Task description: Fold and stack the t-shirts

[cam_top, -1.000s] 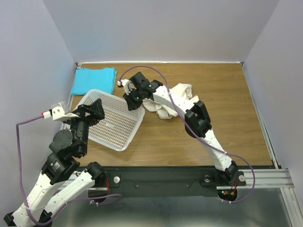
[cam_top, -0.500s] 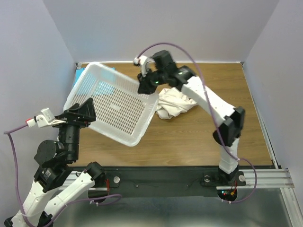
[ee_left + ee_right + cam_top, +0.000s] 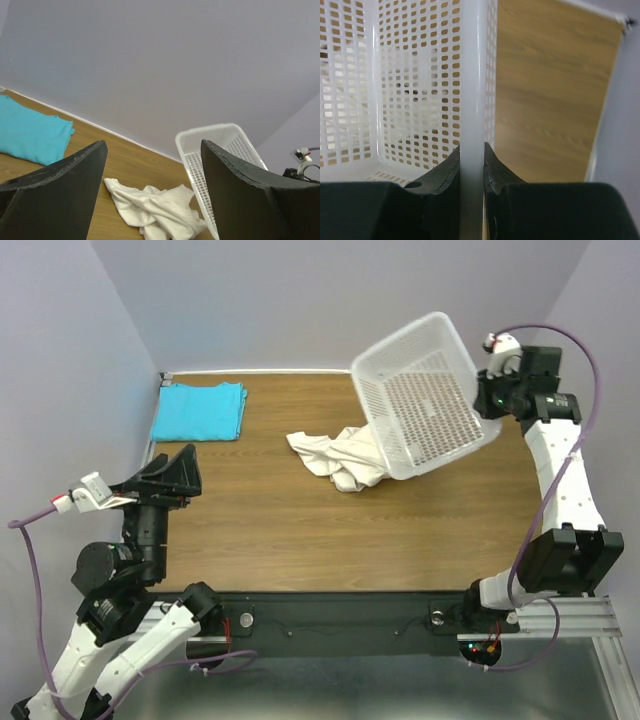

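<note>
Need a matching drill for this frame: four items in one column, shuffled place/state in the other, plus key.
Column 1
1. turquoise t-shirt
2. cream t-shirt
3. mesh basket
4. left gripper

Column 2
A. crumpled near the middle of the table
B. open, holding nothing
C. lying flat in the far left corner
D. tilted up, rim pinched by the right gripper

Pairs: 1-C, 2-A, 3-D, 4-B

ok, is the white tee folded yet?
No, crumpled: the cream-white t-shirt lies in a bunched heap on the table, partly behind the lifted mesh basket.
</note>
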Tool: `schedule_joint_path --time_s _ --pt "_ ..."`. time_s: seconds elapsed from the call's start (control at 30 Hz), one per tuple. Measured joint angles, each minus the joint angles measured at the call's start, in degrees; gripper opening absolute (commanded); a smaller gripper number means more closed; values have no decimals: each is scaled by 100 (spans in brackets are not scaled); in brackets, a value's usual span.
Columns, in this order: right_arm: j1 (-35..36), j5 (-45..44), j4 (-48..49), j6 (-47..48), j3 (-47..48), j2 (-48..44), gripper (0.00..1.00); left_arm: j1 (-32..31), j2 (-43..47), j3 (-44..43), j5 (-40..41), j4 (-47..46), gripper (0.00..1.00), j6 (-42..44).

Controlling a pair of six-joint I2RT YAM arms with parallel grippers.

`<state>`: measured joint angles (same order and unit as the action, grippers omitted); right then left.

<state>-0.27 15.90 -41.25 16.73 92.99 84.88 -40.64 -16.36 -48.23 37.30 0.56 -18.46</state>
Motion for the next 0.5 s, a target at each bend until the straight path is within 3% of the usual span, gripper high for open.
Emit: schedule_joint_path --time_s 0.27,0.5 --pt "-2083 -323 -166 525 -654 -72 1 0 -354 442 -243 -297 87 -2" --pt "-2376 -389 -114 898 -660 479 1 0 -540 680 -472 -450 87 -59"
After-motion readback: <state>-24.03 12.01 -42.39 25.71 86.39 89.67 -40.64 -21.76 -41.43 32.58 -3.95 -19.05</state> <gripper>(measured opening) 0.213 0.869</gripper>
